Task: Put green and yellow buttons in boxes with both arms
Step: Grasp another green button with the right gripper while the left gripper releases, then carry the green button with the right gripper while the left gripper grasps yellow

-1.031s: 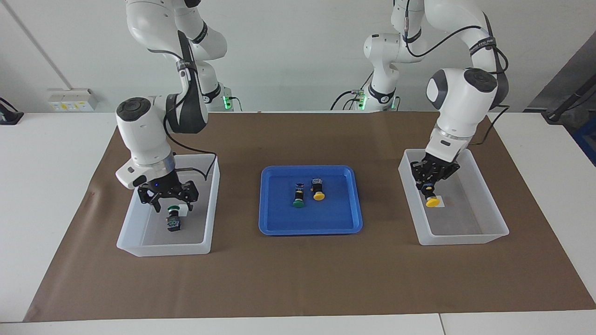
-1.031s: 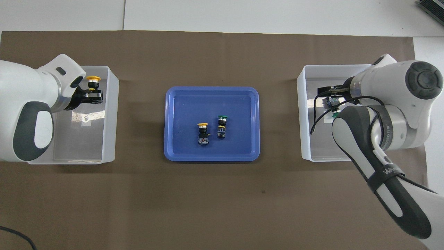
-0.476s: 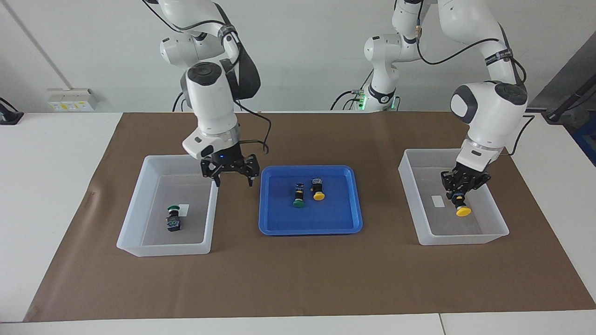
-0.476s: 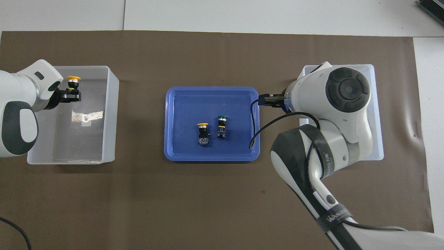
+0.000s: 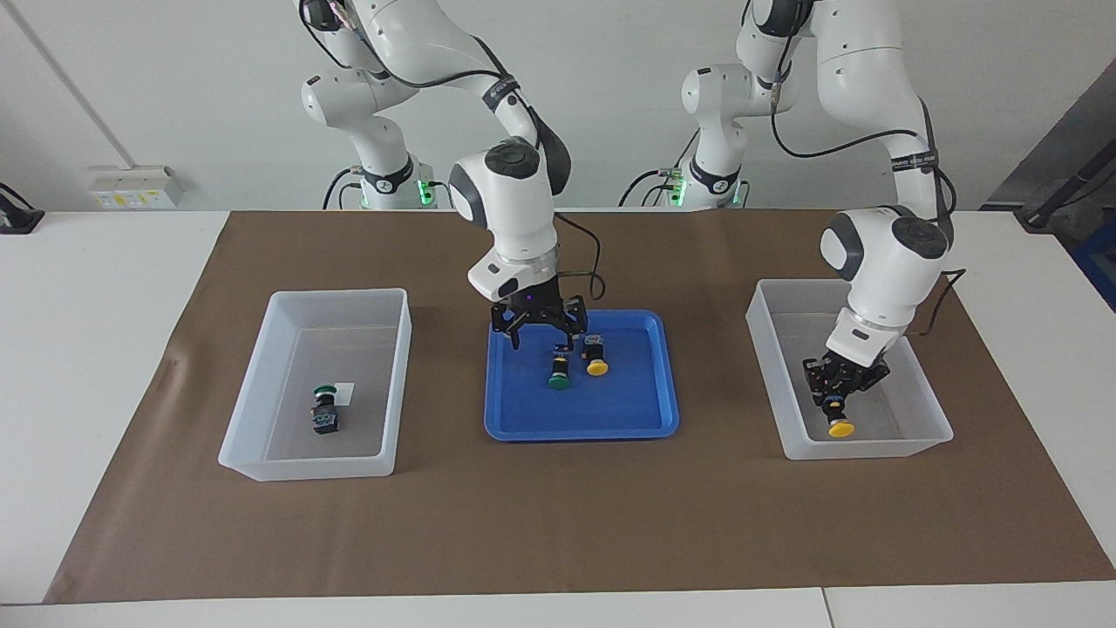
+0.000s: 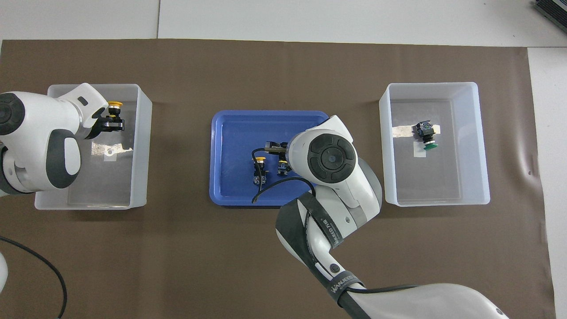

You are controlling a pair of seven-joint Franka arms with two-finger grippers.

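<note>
A blue tray [image 5: 580, 427] [image 6: 230, 128] in the middle of the table holds a green button [image 5: 559, 366] and a yellow button [image 5: 596, 356] [image 6: 259, 168] side by side. My right gripper [image 5: 545, 336] is open and empty, just above the green button, which the right arm mostly hides in the overhead view. Another green button [image 5: 324, 408] [image 6: 426, 137] lies in the clear box [image 5: 305, 471] [image 6: 436, 201] at the right arm's end. My left gripper [image 5: 835, 403] [image 6: 113, 124] is shut on a yellow button [image 5: 840, 428] [image 6: 115, 105], cap away from the robots, low inside the clear box [image 5: 850, 449] [image 6: 88, 204] at the left arm's end.
A brown mat [image 5: 558, 523] covers the table under the tray and both boxes. Each box has a small white label on its floor [image 6: 110, 149] [image 6: 405, 131]. White table shows around the mat.
My right gripper left the box with the green button and moved over the tray, staying open. My left gripper carried the yellow button lower in its box, away from the robots.
</note>
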